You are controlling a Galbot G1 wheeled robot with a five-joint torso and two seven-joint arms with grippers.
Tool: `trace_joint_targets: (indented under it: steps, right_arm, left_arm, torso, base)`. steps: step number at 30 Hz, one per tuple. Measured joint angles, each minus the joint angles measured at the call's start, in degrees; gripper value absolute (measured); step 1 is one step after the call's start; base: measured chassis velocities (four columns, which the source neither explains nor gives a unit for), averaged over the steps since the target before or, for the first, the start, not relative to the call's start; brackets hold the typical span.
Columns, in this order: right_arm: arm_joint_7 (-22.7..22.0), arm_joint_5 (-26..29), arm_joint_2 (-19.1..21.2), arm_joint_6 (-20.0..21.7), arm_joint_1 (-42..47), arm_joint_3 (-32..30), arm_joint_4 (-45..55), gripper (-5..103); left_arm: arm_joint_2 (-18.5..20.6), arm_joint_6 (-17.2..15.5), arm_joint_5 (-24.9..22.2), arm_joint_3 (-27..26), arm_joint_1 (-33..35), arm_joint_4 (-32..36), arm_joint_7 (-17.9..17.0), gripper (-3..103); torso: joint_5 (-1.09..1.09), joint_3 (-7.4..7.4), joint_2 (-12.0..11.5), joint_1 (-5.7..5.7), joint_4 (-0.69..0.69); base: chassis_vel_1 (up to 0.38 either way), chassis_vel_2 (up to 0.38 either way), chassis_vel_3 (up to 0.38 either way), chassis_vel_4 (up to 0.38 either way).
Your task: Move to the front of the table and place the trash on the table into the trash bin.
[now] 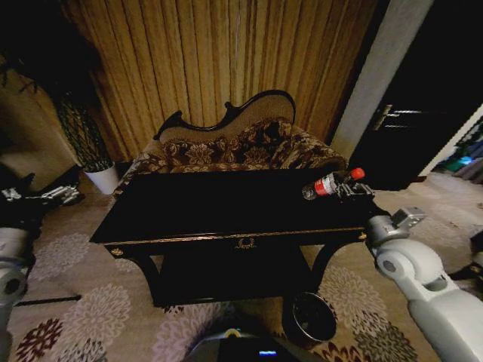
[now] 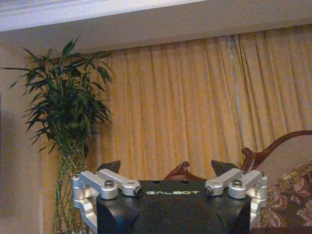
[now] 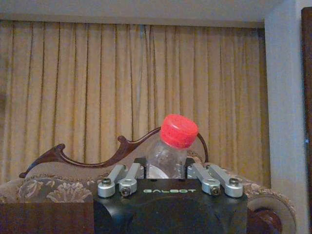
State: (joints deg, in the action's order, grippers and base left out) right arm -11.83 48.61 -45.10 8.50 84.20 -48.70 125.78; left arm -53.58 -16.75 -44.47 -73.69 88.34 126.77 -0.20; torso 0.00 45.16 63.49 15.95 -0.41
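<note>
Head view shows you the right gripper point(image 1: 353, 188) closed on the bottle point(image 1: 326, 185) above the table's point(image 1: 226, 215) right edge; the bin point(image 1: 311, 317) lies below, nearer you. The left gripper point(image 2: 165, 170) waits open.

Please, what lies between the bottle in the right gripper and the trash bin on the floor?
In the head view, the bottle is held in the right gripper over the table's right end. Between it and the trash bin lie the table's gold-trimmed front edge and right leg.

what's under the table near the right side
The trash bin stands on the patterned carpet by the table's right front leg, in front of the table, not under it. Its inside is too dark to see. The lower shelf looks bare.
</note>
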Motion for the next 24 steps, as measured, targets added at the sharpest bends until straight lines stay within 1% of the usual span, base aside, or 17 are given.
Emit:
trace_joint_targets:
  steps: [3, 9, 12, 18, 22, 24]
  right_arm:
    - [0.01, -0.06, -0.1, 0.02, 1.52, -1.36, 0.73, 34]
    - [0.03, -0.65, -0.96, 0.02, 2.94, -1.81, 1.18, 34]
    - [0.03, -0.9, -1.18, 0.01, 3.2, -1.81, 1.18, 34]
    - [0.04, -1.05, -1.28, -0.07, 2.84, -1.3, 0.94, 34]
    - [0.04, -1.36, -1.44, -0.11, 2.64, -0.77, 0.52, 34]
    - [0.06, -2.45, -1.74, -1.06, 2.51, 0.13, -0.19, 34]
  left_arm:
    - [-0.04, 0.0, 0.04, 0.36, -0.03, 0.32, 0.02, 100]
    - [-0.15, 0.02, 0.29, 1.12, -0.19, 0.33, 0.02, 100]
    - [-0.18, 0.12, 0.42, 1.43, -0.19, 0.22, 0.03, 100]
    - [-0.14, 0.25, 0.55, 2.28, -0.6, -0.11, 0.03, 100]
    - [-0.17, 0.25, 0.55, 2.84, -0.75, -0.1, 0.04, 100]
    - [-0.29, 0.31, 0.63, 3.32, -0.86, -0.09, 0.05, 100]
  torso:
    - [0.0, 0.01, -0.01, 0.01, 0.0]
    - [-0.01, 0.01, -0.01, 0.01, -0.01]
    - [0.01, 0.01, -0.01, 0.01, -0.01]
    - [-0.02, 0.0, 0.0, -0.01, 0.0]
    - [0.0, -0.01, 0.0, -0.01, -0.01]
    - [-0.01, 0.0, 0.0, -0.01, 0.0]
  base:
    - [0.046, -0.061, -0.052, 0.048]
    - [0.11, -0.121, -0.129, 0.128]
    - [0.189, -0.167, -0.195, 0.194]
    - [0.238, -0.227, -0.216, 0.235]
    - [0.244, -0.217, -0.227, 0.203]
    - [0.196, -0.204, -0.186, 0.196]
